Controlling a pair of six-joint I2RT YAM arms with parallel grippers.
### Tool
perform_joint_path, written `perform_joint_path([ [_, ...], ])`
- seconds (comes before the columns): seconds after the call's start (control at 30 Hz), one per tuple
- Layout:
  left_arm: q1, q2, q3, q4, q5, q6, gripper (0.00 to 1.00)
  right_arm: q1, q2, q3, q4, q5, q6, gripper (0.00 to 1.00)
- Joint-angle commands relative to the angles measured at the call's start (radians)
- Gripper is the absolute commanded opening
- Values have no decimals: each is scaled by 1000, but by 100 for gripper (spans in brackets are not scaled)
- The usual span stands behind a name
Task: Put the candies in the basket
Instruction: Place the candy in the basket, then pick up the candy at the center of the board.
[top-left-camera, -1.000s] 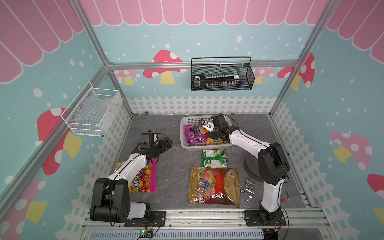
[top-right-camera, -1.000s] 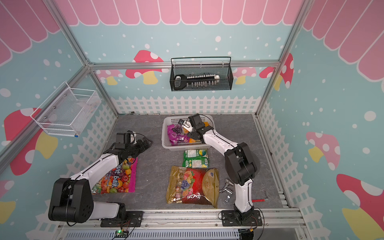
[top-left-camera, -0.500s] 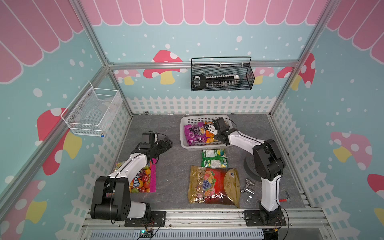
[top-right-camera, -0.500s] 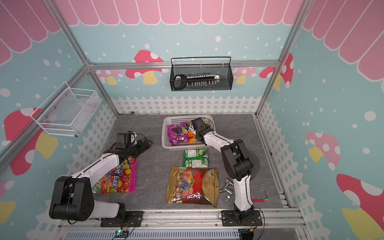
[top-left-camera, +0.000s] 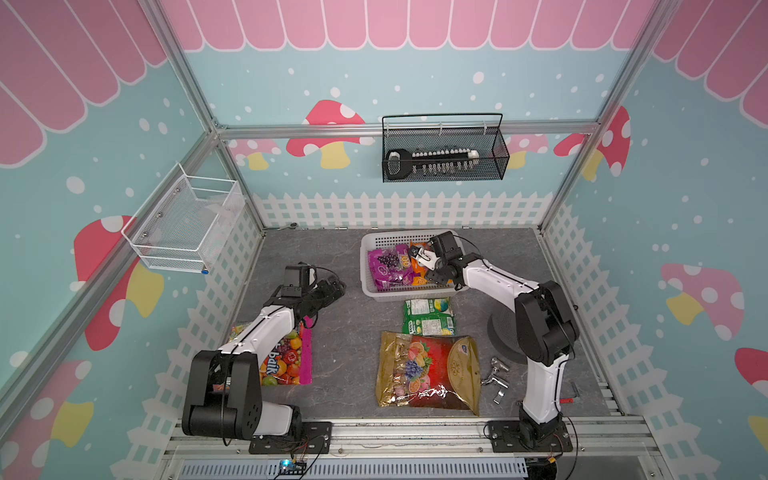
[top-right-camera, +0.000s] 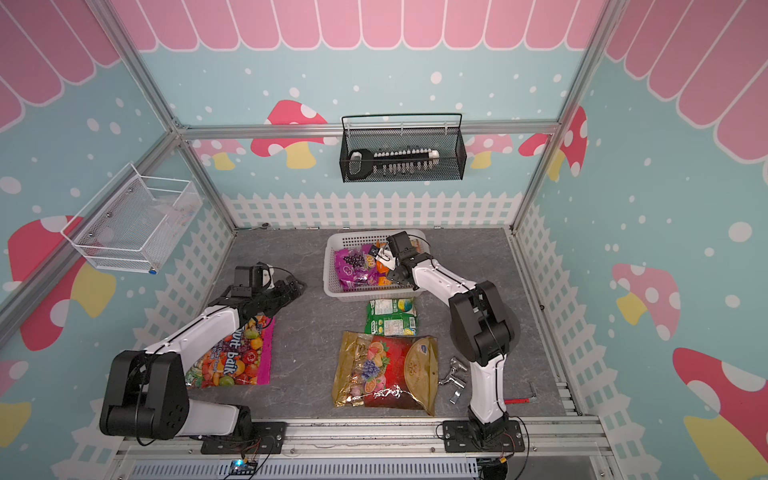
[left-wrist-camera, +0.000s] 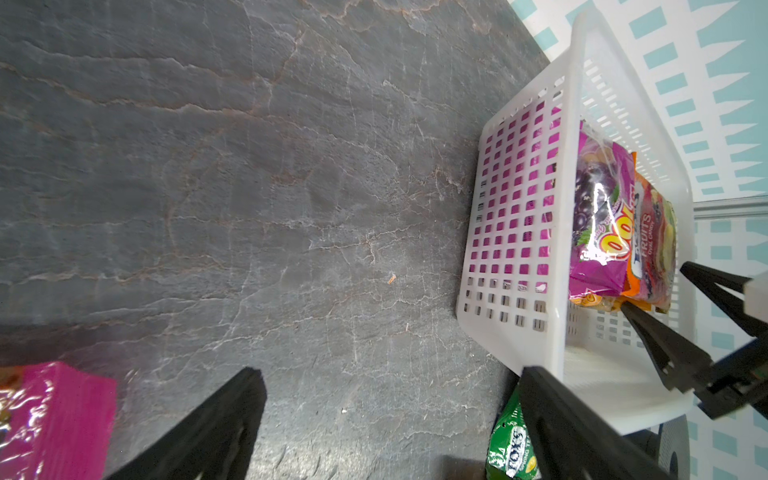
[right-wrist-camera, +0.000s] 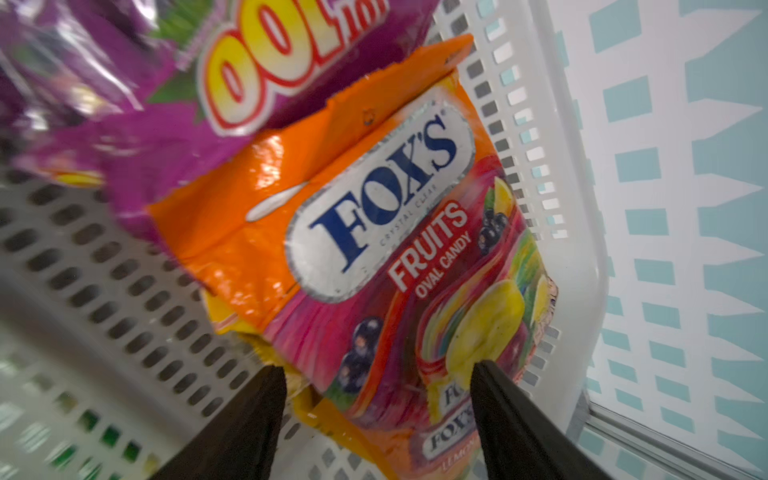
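In both top views the white basket (top-left-camera: 409, 296) sits near the back fence, with the purple bag (top-left-camera: 388, 266) and the orange FOX'S bag (top-left-camera: 417, 276) inside it. The green bag (top-left-camera: 428, 318) lies on the floor just in front of the basket. The red-gold bag (top-left-camera: 428, 370) is closer to the arm bases, and the pink-edged bag (top-left-camera: 291, 361) is partly under the left arm. The black wall basket (top-left-camera: 442, 166) holds a long tool. What's in the white wire basket (top-left-camera: 187, 226) is hard to make out.

The left wrist view adds that the left gripper (left-wrist-camera: 388, 372) is spread wide with nothing in it. It hangs over bare floor between the pink-edged bag and the basket.

The right wrist view shows a yellow bag (right-wrist-camera: 253, 338) tucked under the FOX'S one. The right gripper (right-wrist-camera: 378, 368) has its jaws apart, straddling the fruit-printed end of the FOX'S bag without pinching it. Can't tell if the tips touch it.
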Motion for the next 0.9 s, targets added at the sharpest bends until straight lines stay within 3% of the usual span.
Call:
perform_joint_path([
  [0.0,-1,9,-1,24,39,25,99,-1,-94,-17,-39,-119,64,77],
  [0.1,-19,2,0,27,56,24,99,-1,-123,-7,-67,-145,125,76],
  [0.27,-70,-29,1,28,95,40,99,-1,-215,-54,-68,-242,423,75],
  [0.4,-100,-56,-26,43,192,65,99,-1,-382,-274,62,-373,669,73],
  [0.5,-135,-63,-41,53,238,74,99,-1,-486,-443,126,-395,808,71],
  [0.73,-274,-4,-22,69,365,122,98,-51,-525,-677,192,-526,873,67],
  [0.87,-344,33,-12,74,358,126,97,-128,-528,-769,296,-590,944,66],
])
